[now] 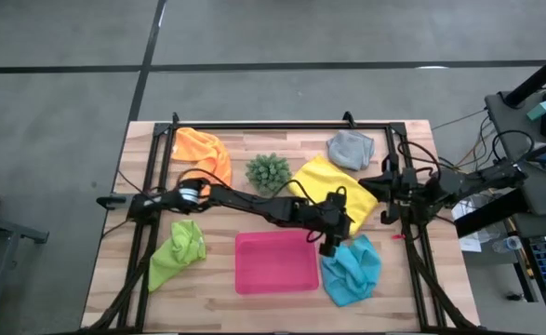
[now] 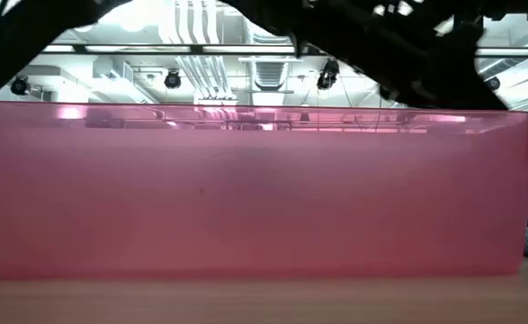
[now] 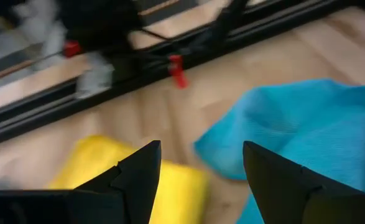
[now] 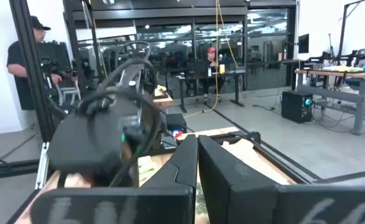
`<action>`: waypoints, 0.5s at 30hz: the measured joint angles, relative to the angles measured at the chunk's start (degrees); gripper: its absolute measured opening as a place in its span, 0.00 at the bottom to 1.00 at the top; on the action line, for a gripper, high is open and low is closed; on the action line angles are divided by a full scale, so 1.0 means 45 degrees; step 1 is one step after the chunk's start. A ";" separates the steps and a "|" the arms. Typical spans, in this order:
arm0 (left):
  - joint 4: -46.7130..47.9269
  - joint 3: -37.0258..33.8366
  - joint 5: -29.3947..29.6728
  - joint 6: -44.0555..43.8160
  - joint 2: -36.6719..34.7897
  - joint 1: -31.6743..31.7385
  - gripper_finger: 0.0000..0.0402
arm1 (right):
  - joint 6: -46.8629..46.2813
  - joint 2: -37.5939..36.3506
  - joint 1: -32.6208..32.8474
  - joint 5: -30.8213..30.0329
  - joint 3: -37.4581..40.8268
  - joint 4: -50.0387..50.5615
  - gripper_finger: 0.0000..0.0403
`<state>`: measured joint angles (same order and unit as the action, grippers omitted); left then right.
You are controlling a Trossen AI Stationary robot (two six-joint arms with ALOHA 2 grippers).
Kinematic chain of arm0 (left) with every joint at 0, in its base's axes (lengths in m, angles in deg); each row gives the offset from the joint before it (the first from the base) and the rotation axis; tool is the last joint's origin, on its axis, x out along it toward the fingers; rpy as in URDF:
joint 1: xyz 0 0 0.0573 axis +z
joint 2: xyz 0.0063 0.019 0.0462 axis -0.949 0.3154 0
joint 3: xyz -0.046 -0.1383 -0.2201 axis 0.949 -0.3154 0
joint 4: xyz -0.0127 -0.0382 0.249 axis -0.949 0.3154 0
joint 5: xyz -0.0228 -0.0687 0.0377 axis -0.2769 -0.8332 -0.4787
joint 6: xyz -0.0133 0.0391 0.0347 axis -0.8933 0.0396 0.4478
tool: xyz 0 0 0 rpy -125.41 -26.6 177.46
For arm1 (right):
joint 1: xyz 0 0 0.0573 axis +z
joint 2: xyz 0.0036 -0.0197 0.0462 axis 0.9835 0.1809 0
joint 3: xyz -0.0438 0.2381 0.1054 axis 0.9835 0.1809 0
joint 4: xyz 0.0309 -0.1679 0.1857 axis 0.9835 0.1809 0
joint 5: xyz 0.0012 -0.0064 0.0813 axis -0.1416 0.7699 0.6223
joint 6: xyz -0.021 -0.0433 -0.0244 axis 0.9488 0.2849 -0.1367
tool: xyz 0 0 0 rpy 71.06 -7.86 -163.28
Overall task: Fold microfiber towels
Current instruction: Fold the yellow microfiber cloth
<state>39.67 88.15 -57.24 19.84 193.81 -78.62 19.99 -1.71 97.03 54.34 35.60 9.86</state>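
Observation:
Five microfiber towels lie on the wooden table, all crumpled but the yellow one, which is spread flat: orange (image 1: 201, 149) far left, grey (image 1: 350, 149) far right, yellow (image 1: 333, 186) right of centre, lime green (image 1: 179, 251) near left, light blue (image 1: 352, 270) near right. My left gripper (image 1: 333, 244) reaches across the table and hangs open above the gap between the yellow towel (image 3: 101, 168) and the light blue towel (image 3: 306, 137), touching neither. My right gripper (image 4: 198, 155) is shut on nothing, drawn back over the table's right side (image 1: 389, 186).
A pink tray (image 1: 275, 262) lies near the front edge between the green and blue towels; its wall (image 2: 246, 189) fills the low view. A small spiky plant (image 1: 268, 172) stands at centre. A black frame (image 1: 282, 126) runs around the table. People stand in the room beyond.

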 joint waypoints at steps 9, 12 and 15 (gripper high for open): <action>-0.0373 0.1065 -0.0367 0.0107 0.1362 0.0042 0.53 | 0.0052 -0.0003 0.0000 0.0000 0.0017 -0.0002 0.02; -0.1192 0.1088 -0.0411 0.0102 0.1460 0.0141 0.53 | 0.0147 0.0001 0.0000 0.0000 0.0017 -0.0002 0.02; -0.1880 0.1088 -0.0693 0.0091 0.1738 0.0233 0.53 | 0.0164 0.0007 0.0000 0.0000 0.0008 -0.0002 0.02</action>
<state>31.21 93.05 -60.36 20.25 201.63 -77.57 20.73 -1.68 97.03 54.34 35.64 9.85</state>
